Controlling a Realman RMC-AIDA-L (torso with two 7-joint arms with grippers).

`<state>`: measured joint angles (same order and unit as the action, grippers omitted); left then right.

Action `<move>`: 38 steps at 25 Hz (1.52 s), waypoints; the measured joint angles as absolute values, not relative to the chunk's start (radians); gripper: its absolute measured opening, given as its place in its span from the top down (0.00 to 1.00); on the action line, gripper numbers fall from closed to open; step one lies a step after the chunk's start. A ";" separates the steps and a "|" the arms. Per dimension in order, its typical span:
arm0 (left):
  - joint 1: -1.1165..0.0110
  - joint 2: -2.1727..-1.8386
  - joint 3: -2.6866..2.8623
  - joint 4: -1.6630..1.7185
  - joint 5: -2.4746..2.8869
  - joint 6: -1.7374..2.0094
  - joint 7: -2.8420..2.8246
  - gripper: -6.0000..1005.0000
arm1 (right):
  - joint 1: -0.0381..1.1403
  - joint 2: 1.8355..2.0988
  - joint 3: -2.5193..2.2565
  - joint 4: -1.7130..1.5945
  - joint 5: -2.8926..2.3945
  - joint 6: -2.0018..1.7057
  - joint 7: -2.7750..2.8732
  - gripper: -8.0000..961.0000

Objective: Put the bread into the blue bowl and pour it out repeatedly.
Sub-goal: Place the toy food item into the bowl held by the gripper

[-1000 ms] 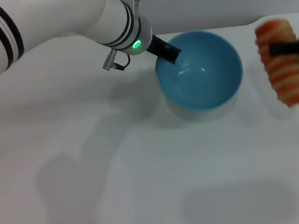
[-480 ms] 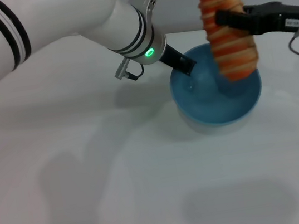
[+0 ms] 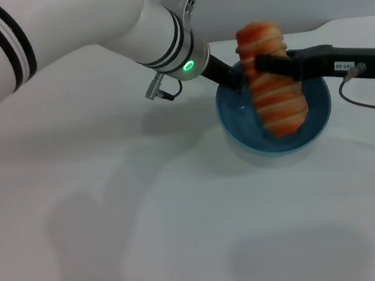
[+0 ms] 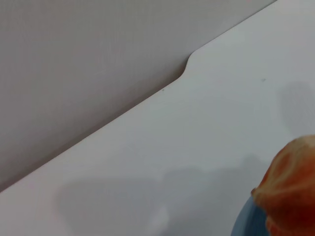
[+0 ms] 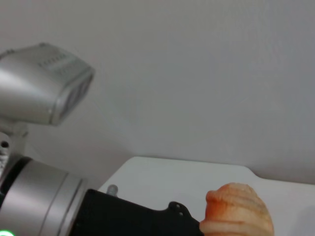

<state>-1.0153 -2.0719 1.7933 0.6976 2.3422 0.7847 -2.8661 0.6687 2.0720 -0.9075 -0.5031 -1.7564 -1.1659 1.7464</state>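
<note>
In the head view the glossy orange-red ridged toy bread [image 3: 274, 79] hangs lengthwise over the round, deep, light-blue bowl [image 3: 320, 119], its lower end dipped inside the bowl near the middle and its upper end rising past the rim at about 12 o'clock. The right gripper [image 3: 267, 65] reaches in from 3 o'clock and pinches the loaf across its upper part, probably so that the free lower end can go in first and clear the rim when let go. The left gripper [image 3: 234, 82] has its dark fingers pressed on the bowl's rim at about 10 o'clock, apparently gripping the wall so that the bowl stays put for the drop and is ready to be tipped afterwards. The bowl sits on the plain white table [image 3: 150, 224], slightly right of centre and toward the far edge.
</note>
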 joint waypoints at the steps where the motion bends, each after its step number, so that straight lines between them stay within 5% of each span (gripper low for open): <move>1: -1.015 -2.071 1.793 0.696 2.342 0.784 -2.866 1.00 | 0.665 2.072 -0.909 -0.502 -1.755 -1.165 1.746 0.74; 7: -1.013 -2.071 1.792 0.694 2.342 0.782 -2.866 1.00 | 0.655 2.069 -0.909 -0.513 -1.756 -1.167 1.738 0.70; 12: -1.012 -2.070 1.793 0.692 2.342 0.772 -2.865 1.00 | 0.648 2.068 -0.908 -0.517 -1.755 -1.167 1.724 0.49; 18: -1.010 -2.069 1.794 0.690 2.342 0.762 -2.865 1.00 | 0.641 2.067 -0.903 -0.527 -1.752 -1.177 1.706 0.41; 28: -1.009 -2.066 1.787 0.680 2.350 0.745 -2.854 1.00 | 0.537 2.047 -0.899 -0.636 -1.575 -1.209 1.705 0.41; 38: -1.013 -2.068 1.795 0.679 2.344 0.732 -2.852 1.00 | 0.630 2.047 -0.966 -0.559 -1.722 -1.211 1.734 0.39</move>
<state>-1.0127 -2.0676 1.7945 0.6791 2.3441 0.7316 -2.8517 0.6295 2.0469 -0.9657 -0.5594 -1.7217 -1.2111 1.7341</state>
